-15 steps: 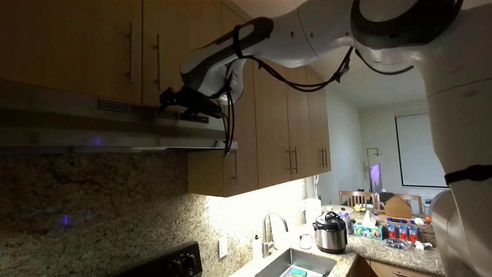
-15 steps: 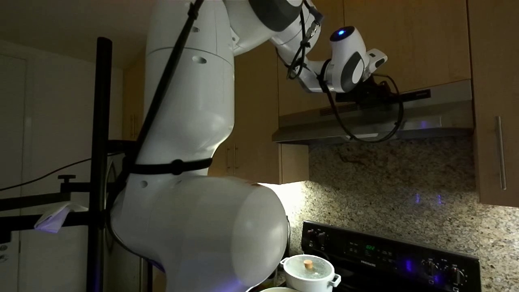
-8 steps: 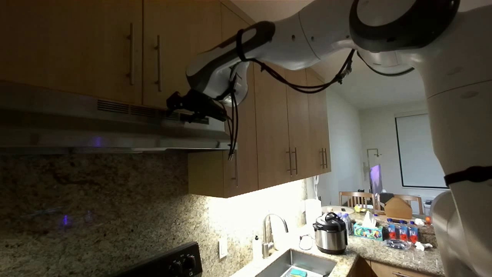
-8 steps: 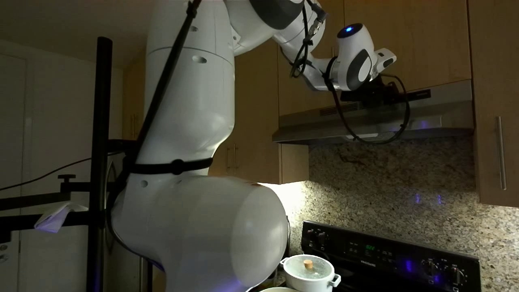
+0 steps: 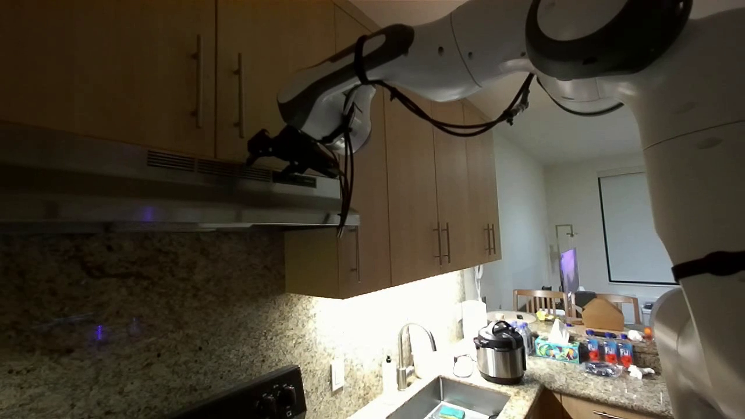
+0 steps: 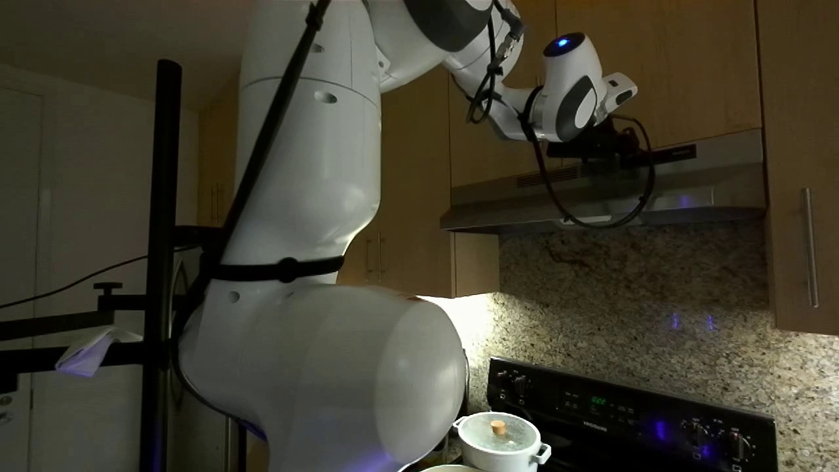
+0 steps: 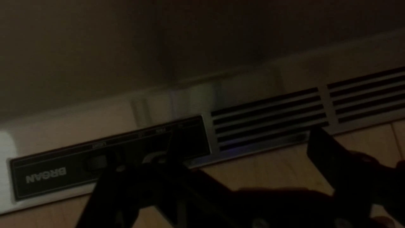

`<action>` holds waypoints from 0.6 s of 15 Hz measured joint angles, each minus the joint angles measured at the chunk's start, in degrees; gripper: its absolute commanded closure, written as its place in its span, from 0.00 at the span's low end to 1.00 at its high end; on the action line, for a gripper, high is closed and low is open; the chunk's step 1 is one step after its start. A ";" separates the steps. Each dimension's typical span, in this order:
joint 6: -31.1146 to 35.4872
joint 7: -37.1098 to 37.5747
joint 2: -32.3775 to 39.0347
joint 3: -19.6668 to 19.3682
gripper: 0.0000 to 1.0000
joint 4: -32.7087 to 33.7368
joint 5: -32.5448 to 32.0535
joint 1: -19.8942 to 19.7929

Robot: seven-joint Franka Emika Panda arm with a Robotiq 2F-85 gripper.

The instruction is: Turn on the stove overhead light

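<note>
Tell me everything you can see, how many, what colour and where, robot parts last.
Cabinets: several, light wood, upper area
Range hood: one, grey, under cabinets
Control strip: one, black, on range hood
Backsplash: one, speckled brown, below range hood
Stove panel: one, black, before backsplash
Lidded pot: one, white, before stove panel
Counter: one, speckled, beyond stove panel
Sink: one, grey, in counter
Faucet: one, silver, beside sink
Cooker: one, silver-black, on counter
Tissue box: one, multicoloured, on counter
Bottles: at least three, blue-capped, beside tissue box
Cardboard box: one, brown, beyond bottles
Chairs: at least two, brown, background
Stand: one, black, left in an exterior view
Arm: one, white, both exterior views
Pincer: one, black, open before range hood
</note>
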 measured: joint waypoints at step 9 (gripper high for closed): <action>-5.02 -0.40 2.41 -0.69 0.00 4.76 0.36 -0.29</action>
